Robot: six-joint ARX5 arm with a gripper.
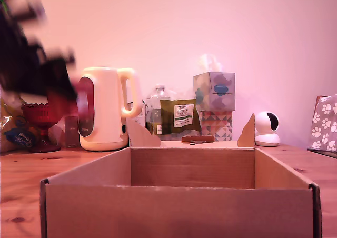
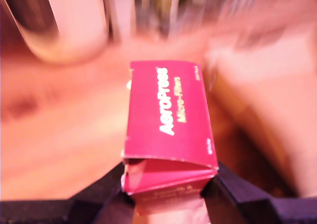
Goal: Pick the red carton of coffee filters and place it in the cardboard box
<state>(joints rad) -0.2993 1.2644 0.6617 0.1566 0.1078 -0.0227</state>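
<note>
Here, red carton of coffee filters [image 2: 168,130] clamped between pincer [image 2: 168,192] fingers, lettered face up.

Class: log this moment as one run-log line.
gripper: shut on red carton | carton: lifted, near kettle | cardboard box: empty | placing: not yet done

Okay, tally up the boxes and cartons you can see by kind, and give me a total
Red carton of coffee filters, held in the gripper: 1
Cardboard box, large and open: 1
Patterned tissue boxes, upper and lower, stacked: 2
Paw-print box, cut off at the exterior view's right edge: 1
Small dark upright box beside the kettle: 1
Total: 6
</note>
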